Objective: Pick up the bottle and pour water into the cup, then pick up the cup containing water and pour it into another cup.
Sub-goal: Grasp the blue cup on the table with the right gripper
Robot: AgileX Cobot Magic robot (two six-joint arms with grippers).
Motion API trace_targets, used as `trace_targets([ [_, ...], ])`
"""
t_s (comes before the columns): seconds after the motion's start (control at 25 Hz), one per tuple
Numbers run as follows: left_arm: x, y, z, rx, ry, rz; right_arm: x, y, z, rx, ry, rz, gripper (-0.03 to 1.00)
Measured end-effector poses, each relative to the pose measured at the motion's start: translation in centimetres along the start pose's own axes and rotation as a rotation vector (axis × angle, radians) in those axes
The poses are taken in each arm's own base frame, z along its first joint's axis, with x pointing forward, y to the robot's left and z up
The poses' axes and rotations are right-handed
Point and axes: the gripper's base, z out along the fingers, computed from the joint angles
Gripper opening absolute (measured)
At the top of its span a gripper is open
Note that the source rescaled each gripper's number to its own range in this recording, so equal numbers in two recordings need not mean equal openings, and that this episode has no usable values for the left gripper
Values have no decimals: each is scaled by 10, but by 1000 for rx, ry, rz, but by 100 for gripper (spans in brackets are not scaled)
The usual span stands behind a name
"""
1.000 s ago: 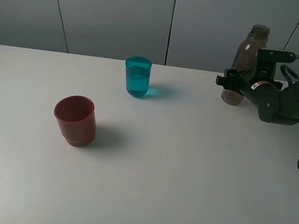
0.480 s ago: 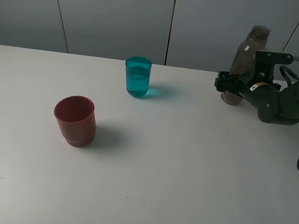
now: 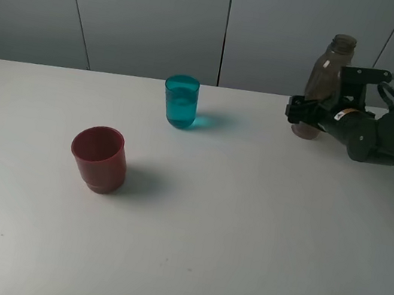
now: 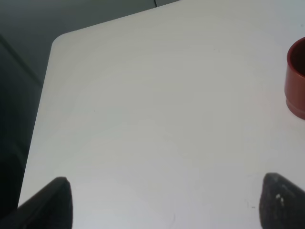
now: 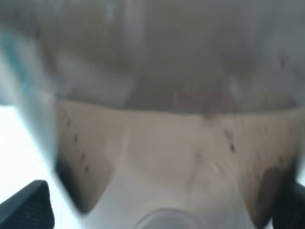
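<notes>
Left gripper [image 4: 167,202]: we are seeing its jaws spread wide over the bare white table [image 3: 242,239], with nothing between them. This arm is not showing in the high view.
Dark red cup [image 3: 98,158]: it is standing upright at the front left, mouth up. It is squat and opaque, with a stepped base, and only its side is edging into the left wrist view.
Teal tumbler [image 3: 180,102]: it is standing upright behind and to the right of the red cup, well apart from it, with its long axis vertical. It is narrow, straight-sided and translucent (we are judging that it is holding water).
Bottle [image 3: 323,82]: it is standing upright at the back right. It is smoky grey-brown and has no cap.
Right gripper [image 3: 306,113]: its jaws are standing spread on either side of the bottle's base, not pinching it. A strip of table is showing between one finger and the bottle.
Coming move: we are judging that closing the right jaws on the bottle comes next. It is standing between the right jaws, which calls for a sideways grip on its upright wall.
</notes>
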Motion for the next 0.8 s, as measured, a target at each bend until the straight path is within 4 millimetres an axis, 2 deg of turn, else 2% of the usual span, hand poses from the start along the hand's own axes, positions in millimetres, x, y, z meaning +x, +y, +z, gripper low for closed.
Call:
trace_targets([
  [0.2, 0, 0, 0, 0, 0, 0, 2, -1, -25, 1, 30, -1, 100],
  [0.52, 0, 0, 0, 0, 0, 0, 5, -2, -87, -24, 65, -31, 100],
  [0.64, 0, 0, 0, 0, 0, 0, 7, 9, -110, -109, 69, -114, 100],
  [0.8, 0, 0, 0, 0, 0, 0, 7, 37, -126, -267, 54, -237, 100],
])
